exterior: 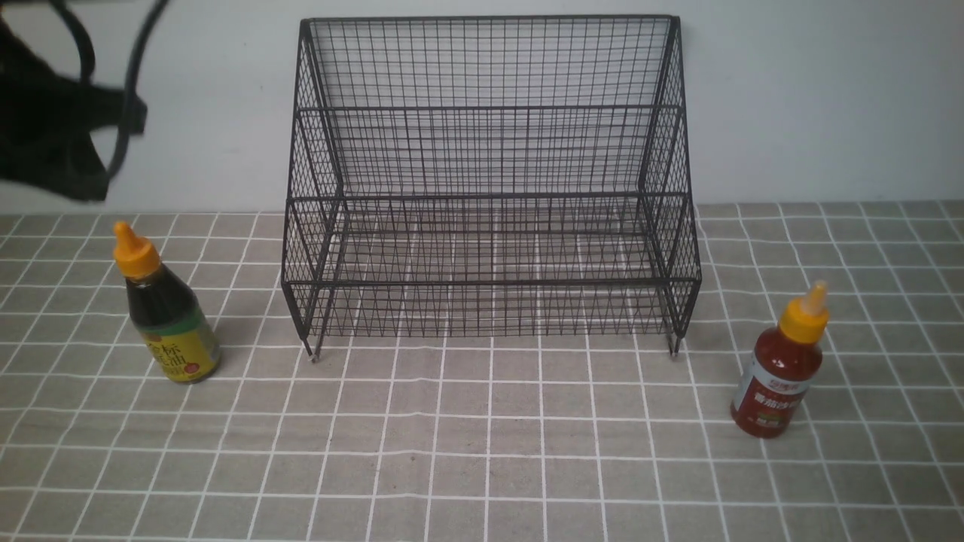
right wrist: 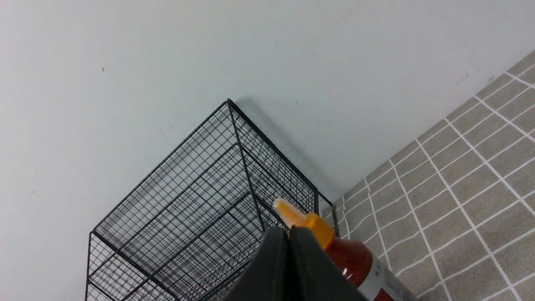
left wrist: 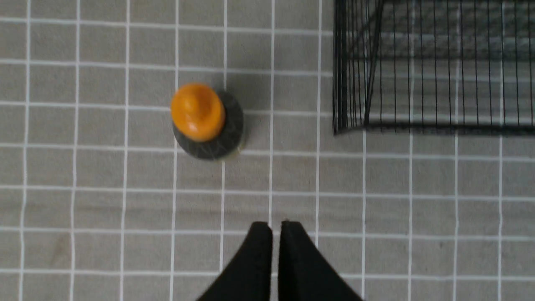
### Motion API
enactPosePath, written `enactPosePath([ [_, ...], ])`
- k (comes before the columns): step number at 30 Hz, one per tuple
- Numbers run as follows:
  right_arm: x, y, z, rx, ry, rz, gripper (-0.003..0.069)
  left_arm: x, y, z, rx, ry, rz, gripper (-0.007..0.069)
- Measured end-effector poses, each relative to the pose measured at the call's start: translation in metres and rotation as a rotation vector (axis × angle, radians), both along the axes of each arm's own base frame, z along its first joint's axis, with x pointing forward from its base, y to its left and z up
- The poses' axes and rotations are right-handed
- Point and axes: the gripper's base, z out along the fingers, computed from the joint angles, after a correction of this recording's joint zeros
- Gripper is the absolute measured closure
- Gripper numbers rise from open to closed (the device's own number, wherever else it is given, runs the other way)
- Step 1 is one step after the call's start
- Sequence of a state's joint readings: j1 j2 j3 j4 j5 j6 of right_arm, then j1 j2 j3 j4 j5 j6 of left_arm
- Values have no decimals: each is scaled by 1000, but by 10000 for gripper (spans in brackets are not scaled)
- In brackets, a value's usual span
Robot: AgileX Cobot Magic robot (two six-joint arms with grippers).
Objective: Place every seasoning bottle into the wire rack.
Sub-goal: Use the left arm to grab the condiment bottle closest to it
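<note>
Zero racked: brown bottle (exterior: 167,316) upright at 8 o'clock of wire rack (exterior: 489,188), red bottle (exterior: 783,369) at 4, flanking, presumably one per arm. Left gripper (left wrist: 276,229), right gripper (right wrist: 289,232) pinched closed, empty.

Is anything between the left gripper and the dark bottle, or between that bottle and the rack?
Nothing visible. In the left wrist view only bare checked cloth lies between the shut left gripper and the dark brown bottle, and between that bottle and the wire rack. Both rack tiers are empty.
</note>
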State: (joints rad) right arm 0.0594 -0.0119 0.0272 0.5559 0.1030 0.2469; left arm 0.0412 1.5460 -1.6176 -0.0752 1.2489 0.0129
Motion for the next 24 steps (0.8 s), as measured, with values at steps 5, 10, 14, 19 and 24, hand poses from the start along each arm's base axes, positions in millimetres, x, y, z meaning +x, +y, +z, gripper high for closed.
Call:
enactPosePath([
  [5,0,1,-1,47,12,10,672,18,3,-13,21,27,-26,582],
  [10,-11,15,31,-18,91,183,672,39,7,-31,80,21,-67,427],
  [14,-16,25,76,-200,194,306,672,52,12,-46,133,33,-70,238],
  [19,-7,28,106,-404,399,398,672,69,16,-74,171,89,-75,71],
  [24,4,28,114,-452,467,420,672,85,17,-107,167,160,-82,40],
])
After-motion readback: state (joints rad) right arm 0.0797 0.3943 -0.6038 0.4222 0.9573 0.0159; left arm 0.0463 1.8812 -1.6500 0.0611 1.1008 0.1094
